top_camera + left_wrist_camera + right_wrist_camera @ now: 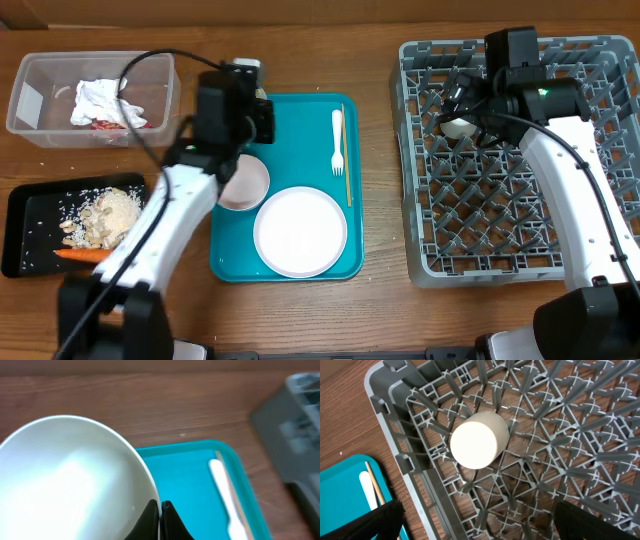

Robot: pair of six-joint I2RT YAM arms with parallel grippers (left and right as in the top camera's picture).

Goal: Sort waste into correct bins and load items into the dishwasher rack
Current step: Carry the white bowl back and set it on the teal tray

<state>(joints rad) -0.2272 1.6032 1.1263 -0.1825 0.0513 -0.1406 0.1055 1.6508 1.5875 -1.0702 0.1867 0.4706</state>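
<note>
Your left gripper [160,512] pinches the bowl [70,475] by its rim over the left side of the teal tray [195,477], presumably for setting down there; at the rack [580,460], your right gripper [480,520] gapes empty above the cup [479,440] lying upper left.

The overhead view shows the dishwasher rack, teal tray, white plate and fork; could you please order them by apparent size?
1. dishwasher rack
2. teal tray
3. white plate
4. fork
No two look alike in size.

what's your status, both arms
left pincer shut on bowl. right pincer open above cup in rack. plate, fork on teal tray, not yet racked. nothing blocking.
</note>
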